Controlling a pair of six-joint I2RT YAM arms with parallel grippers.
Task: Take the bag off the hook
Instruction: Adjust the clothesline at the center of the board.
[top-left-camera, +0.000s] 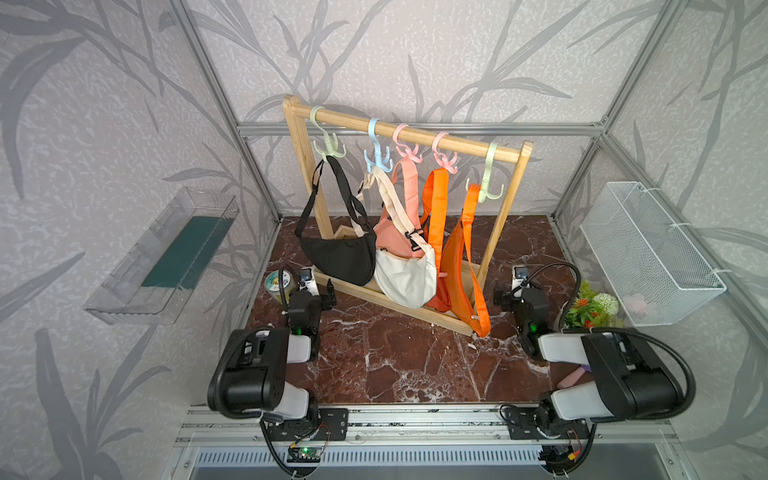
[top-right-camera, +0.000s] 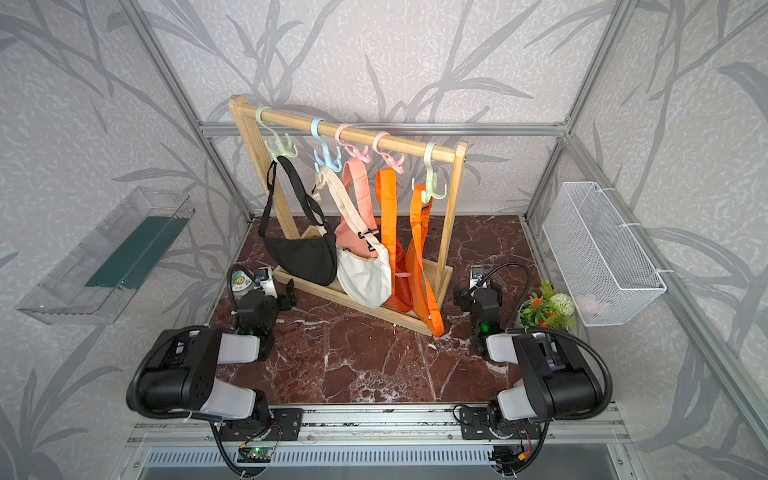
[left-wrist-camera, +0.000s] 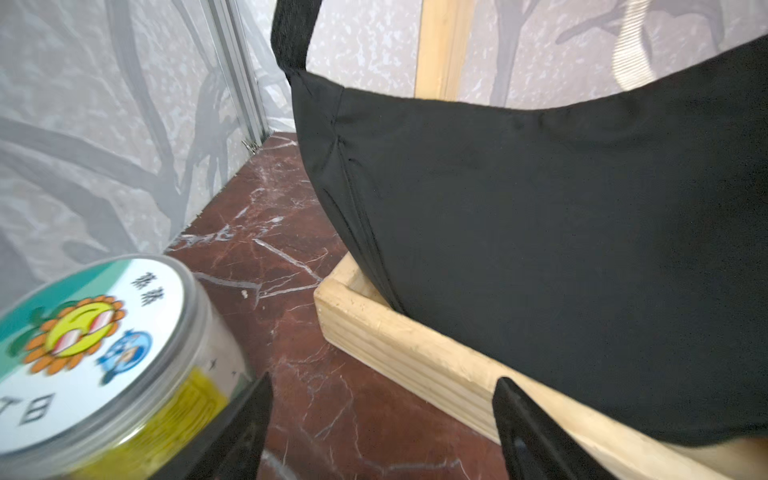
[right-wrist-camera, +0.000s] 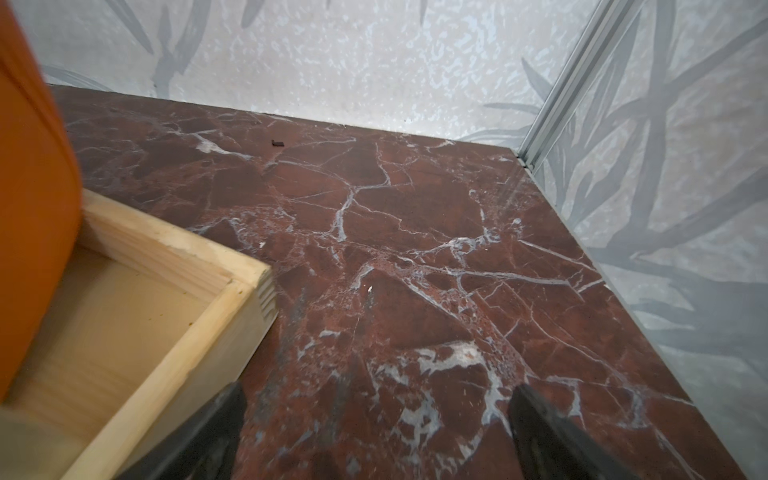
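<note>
Several bags hang from plastic hooks on a wooden rack. At the left end a black bag hangs by its strap from a pale green hook. A white bag, a pink bag and an orange bag hang to its right. My left gripper is open, low at the rack base's left corner, just in front of the black bag. Open too, my right gripper sits over the marble by the rack base's right end.
A clear jar with a printed lid stands close to my left gripper. A small potted plant is beside my right arm. A white wire basket hangs on the right wall, a clear tray on the left wall.
</note>
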